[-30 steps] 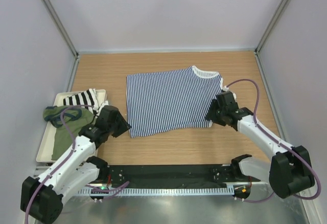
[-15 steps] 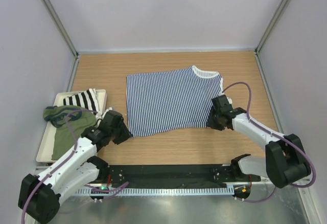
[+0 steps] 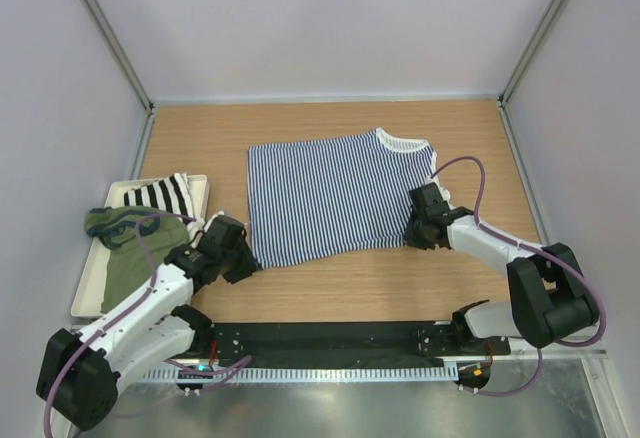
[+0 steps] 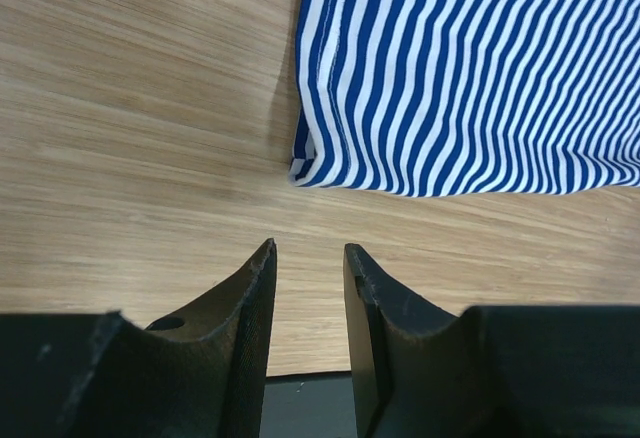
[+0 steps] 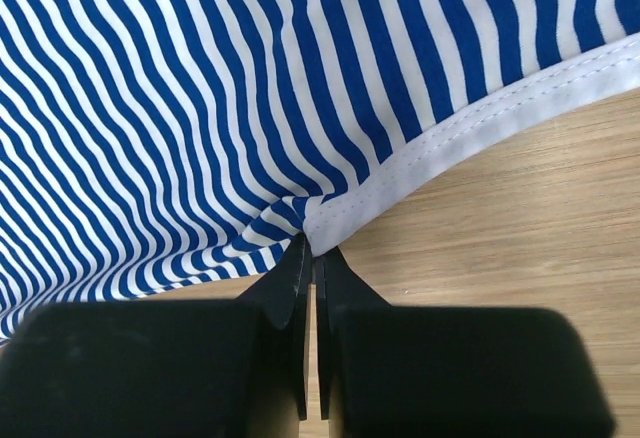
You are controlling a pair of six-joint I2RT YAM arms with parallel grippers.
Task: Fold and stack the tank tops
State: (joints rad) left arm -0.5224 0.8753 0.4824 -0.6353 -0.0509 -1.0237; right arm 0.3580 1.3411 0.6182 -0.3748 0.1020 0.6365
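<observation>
So nearest the near edge of the table (image 3: 350, 293), the left gripper (image 4: 307, 250) sits with its jaws a bit apart, nothing between them. It's lined up just short of the near-left corner of the striped tank top (image 4: 470, 68), not touching it. My guess is it's parked there to grab that corner.

Over toward the right edge, the right gripper (image 5: 313, 253) is clenched on the white trim (image 5: 470, 123) of that same top. You can see the cloth pucker right at its tips. One arm on each near corner looks to me like the setup for lifting the near side and folding it over toward the far edge.

The striped top itself lies flat around the middle of the table, neck end pointing at the right edge.

At the left edge there's a tray (image 3: 85, 293) with the olive tank top (image 3: 125, 268) crumpled in it, waiting its turn I'd say, and a wide-striped cloth (image 3: 160, 195) behind that.

Hard to tell:
- whether the right pinch has one layer or both
- the olive top's front is bunched and partly behind the left arm's cable, so no lettering is visible
- the near strap is hidden by the right arm
</observation>
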